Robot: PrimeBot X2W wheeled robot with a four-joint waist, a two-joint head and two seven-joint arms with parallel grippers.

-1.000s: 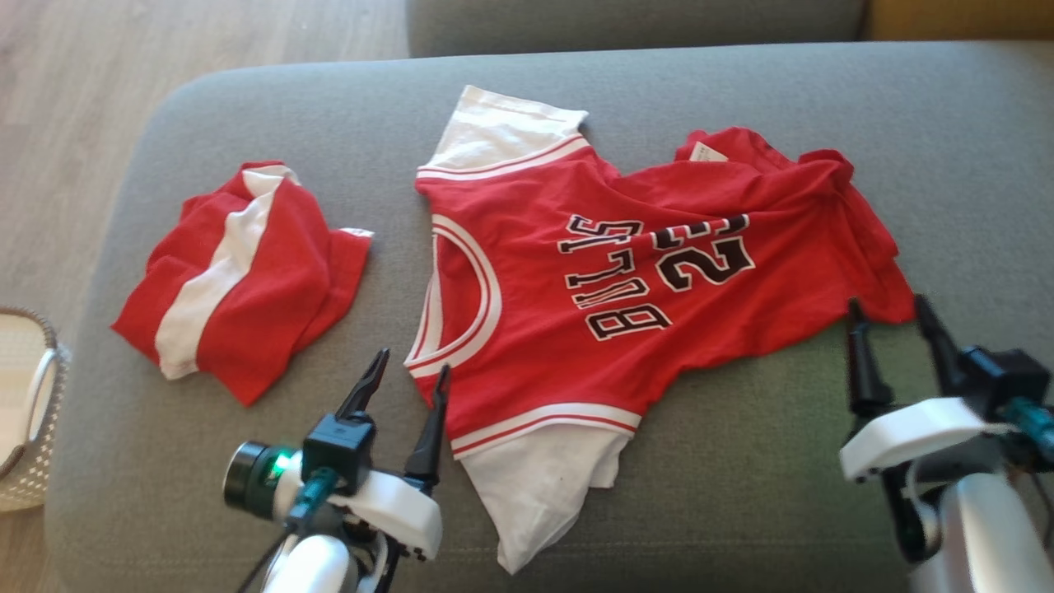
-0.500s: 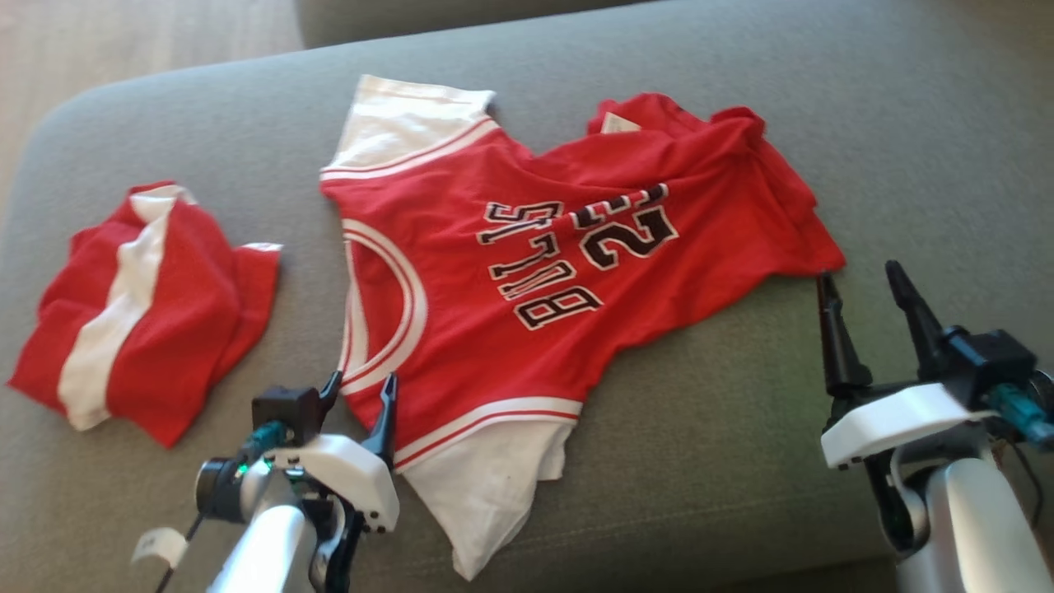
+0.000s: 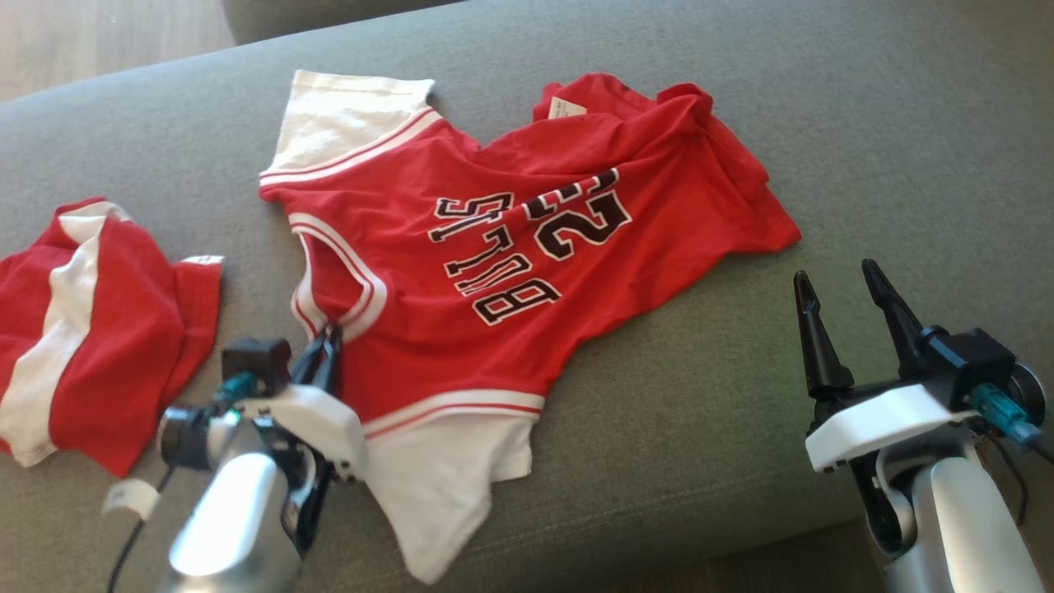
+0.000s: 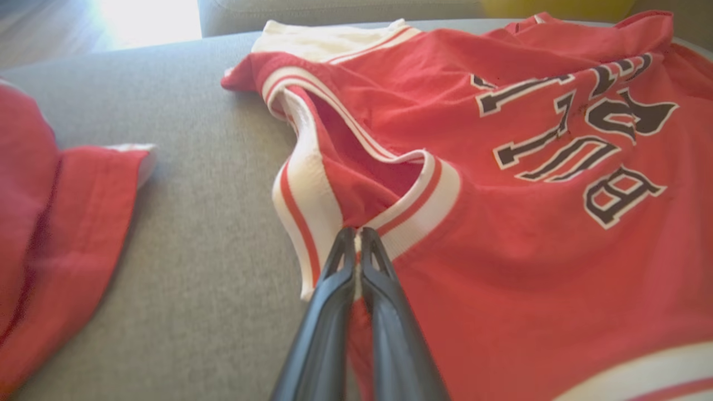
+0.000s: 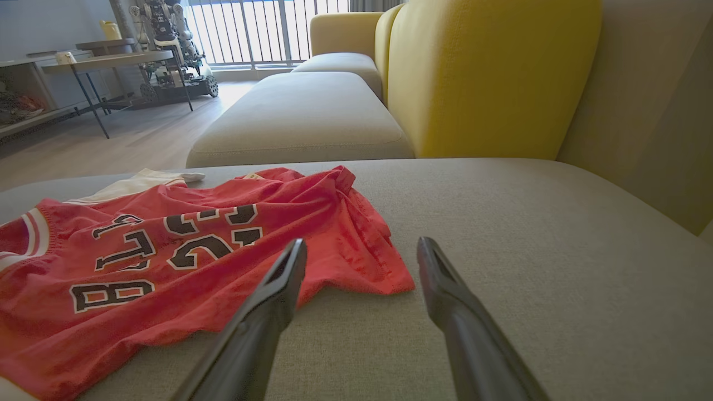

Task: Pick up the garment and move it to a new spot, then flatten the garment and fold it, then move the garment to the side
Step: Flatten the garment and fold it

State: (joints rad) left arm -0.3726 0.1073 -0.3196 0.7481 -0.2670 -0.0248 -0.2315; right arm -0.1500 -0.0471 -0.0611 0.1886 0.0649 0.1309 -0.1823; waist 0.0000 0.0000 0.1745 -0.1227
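There were two red-and-white fabric garments on one broad grey upholstered seat cushion (image 3: 865, 123): one spread red jersey with black lettering (image 3: 527, 272) and one crumpled red bundle with a white stripe (image 3: 90, 329). The jersey had two white sleeves (image 3: 346, 115) and one small white label (image 3: 566, 107). There were two grippers, the left gripper (image 3: 329, 336) and the right gripper (image 3: 834, 272), each with two long dark fingers (image 5: 267, 312), four in all. One yellow fabric backrest (image 5: 490, 72) was counted.

Broad grey sofa seat (image 3: 889, 123) carries everything here. Across its middle lies the red jersey (image 3: 461, 354), lettering up, white sleeves at the near and far sides, hem end rumpled. Well apart on the left, a crumpled red-and-white garment (image 3: 99, 329) sits on the same cushion.
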